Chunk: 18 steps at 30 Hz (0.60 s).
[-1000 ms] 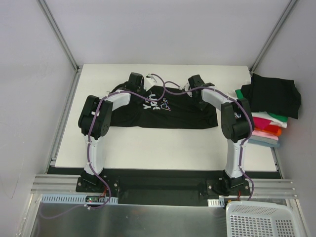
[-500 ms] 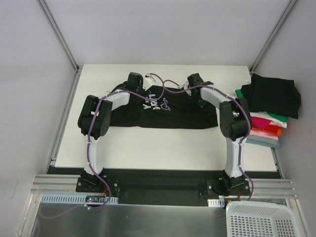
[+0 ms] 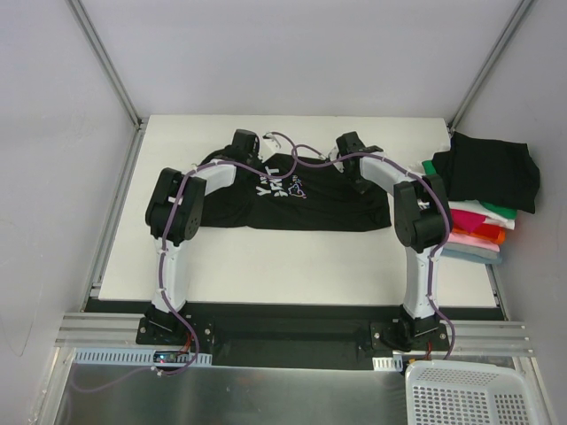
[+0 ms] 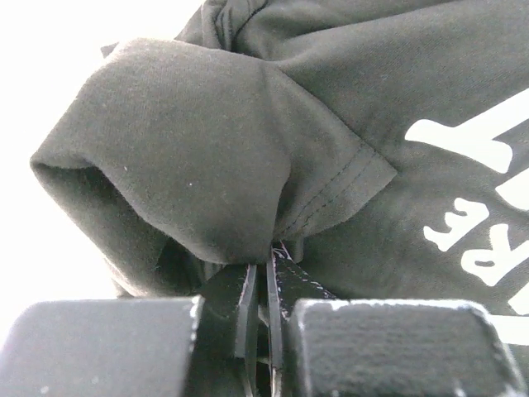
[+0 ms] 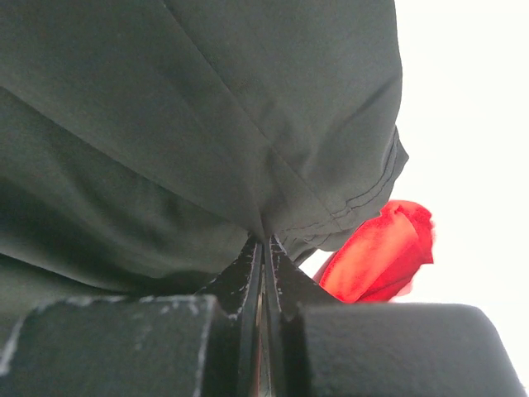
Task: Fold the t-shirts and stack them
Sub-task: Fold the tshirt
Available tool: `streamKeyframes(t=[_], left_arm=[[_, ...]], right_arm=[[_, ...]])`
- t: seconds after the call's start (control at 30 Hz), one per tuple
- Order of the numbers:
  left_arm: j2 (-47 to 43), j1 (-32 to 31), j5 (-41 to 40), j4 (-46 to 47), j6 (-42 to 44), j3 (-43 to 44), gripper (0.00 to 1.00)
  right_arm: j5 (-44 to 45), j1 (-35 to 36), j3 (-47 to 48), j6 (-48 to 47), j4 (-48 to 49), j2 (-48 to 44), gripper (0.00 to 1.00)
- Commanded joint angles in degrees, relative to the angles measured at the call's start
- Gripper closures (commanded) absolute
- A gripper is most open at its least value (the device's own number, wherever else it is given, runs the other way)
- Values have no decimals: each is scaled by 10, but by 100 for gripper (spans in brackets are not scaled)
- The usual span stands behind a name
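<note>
The left hand (image 4: 263, 277) and the right hand (image 5: 264, 248) each pinch closed on the soft black white-lettered t-shirt (image 3: 328, 202) on the white table (image 3: 292, 266).

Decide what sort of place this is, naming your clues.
Probably a robot lab test cell: a white table walled by grey panels on aluminium posts, and a left arm and right arm bolted to a black plate at its near edge, pinching a black lettered t-shirt beside stacked folded t-shirts.

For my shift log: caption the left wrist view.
Left gripper shut on a fold of the black lettered t-shirt.
</note>
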Motion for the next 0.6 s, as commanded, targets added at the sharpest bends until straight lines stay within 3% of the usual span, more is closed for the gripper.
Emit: streamKeyframes(t=[0.0,0.57], left_arm=[[-10,3,-13,12,0,24,100],[-153,2,-37,6,3,-6,100]], right_arm=[[0,0,1,3,-15,-15,99],[6,12,-25,11,-21,-58,99]])
